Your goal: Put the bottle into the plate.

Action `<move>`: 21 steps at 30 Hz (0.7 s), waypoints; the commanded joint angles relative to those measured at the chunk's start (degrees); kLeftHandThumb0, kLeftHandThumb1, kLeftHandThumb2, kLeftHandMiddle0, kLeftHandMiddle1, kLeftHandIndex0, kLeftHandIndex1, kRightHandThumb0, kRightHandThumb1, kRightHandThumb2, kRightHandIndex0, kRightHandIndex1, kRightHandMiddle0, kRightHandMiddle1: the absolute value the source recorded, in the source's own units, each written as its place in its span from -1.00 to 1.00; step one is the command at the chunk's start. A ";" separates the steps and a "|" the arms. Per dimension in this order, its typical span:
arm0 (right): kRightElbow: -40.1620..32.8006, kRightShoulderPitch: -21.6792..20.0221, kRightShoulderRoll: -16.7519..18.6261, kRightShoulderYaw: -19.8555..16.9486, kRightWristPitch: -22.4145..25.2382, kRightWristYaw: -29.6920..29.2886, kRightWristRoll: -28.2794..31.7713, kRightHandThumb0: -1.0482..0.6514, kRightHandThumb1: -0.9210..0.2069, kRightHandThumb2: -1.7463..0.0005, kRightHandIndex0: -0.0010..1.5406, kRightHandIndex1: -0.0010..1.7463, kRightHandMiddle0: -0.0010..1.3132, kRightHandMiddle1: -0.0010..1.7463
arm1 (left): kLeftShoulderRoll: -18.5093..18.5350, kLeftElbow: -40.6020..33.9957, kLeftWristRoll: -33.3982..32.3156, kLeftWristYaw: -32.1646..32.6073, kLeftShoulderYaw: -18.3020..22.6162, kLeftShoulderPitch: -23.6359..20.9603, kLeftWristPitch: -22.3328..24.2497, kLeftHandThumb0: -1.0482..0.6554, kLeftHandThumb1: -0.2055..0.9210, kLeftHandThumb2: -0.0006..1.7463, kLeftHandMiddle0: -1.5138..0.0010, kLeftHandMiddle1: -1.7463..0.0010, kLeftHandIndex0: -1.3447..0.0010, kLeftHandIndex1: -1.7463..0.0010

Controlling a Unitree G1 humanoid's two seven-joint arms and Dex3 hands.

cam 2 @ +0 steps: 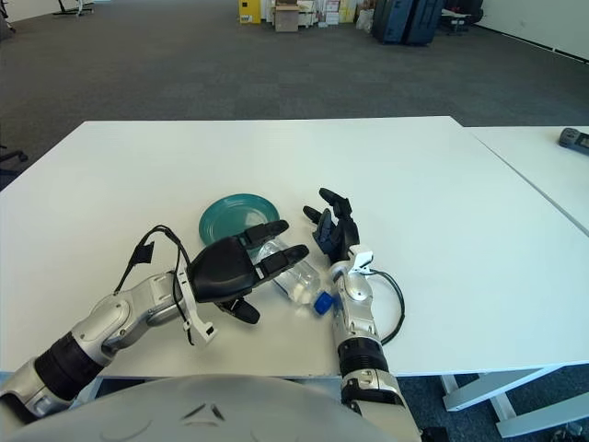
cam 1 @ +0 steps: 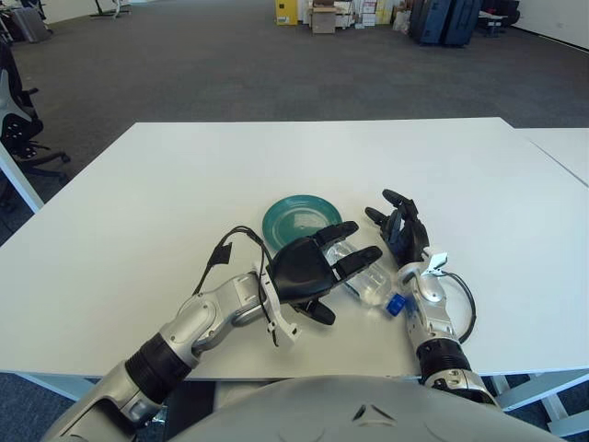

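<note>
A clear plastic bottle (cam 1: 372, 282) with a blue cap (cam 1: 396, 305) lies on its side on the white table (cam 1: 166, 203), just in front and to the right of the teal plate (cam 1: 293, 217). My left hand (cam 1: 342, 267) reaches in from the lower left. Its fingers are spread over the bottle's far end and its thumb is low on the near side, not closed around the bottle. My right hand (cam 1: 401, 232) shows just right of the bottle, fingers relaxed and pointing away, holding nothing.
The plate holds nothing. A black cable (cam 1: 224, 253) loops off my left wrist. The table's near edge runs beneath both forearms. A second white table (cam 2: 552, 166) stands to the right with a dark object (cam 2: 575, 139) on it. Office chairs (cam 1: 18, 120) stand at the far left.
</note>
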 commanded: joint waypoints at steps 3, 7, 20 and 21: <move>3.19 3.29 0.19 0.19 5.03 -1.57 -0.81 -0.54 -1.00 -0.09 -0.42 -0.69 -1.00 -0.09 | -0.21 2.46 0.33 2.76 0.44 -1.49 -0.78 -1.00 1.00 -0.10 0.84 0.97 0.99 1.00; 2.51 3.78 0.25 0.23 4.79 -2.02 -1.16 -0.55 -1.00 -0.10 -0.41 -0.72 -1.00 -0.06 | -0.57 5.31 0.37 4.84 0.32 -2.27 -1.48 -1.00 1.00 -0.11 0.76 0.95 0.93 0.97; -0.24 5.22 -0.60 1.07 4.24 -3.62 -2.95 -0.61 -1.00 -0.09 -0.42 -0.76 -1.00 0.00 | -1.14 11.45 -0.39 5.49 0.16 -4.14 -1.83 -1.00 1.00 -0.27 0.57 0.95 1.00 0.34; -0.26 5.24 -0.61 1.11 4.17 -3.74 -2.99 -0.62 -1.00 -0.09 -0.42 -0.77 -1.00 0.00 | -1.18 11.97 -0.44 5.50 0.11 -4.36 -1.92 -1.00 1.00 -0.27 0.57 0.95 1.00 0.32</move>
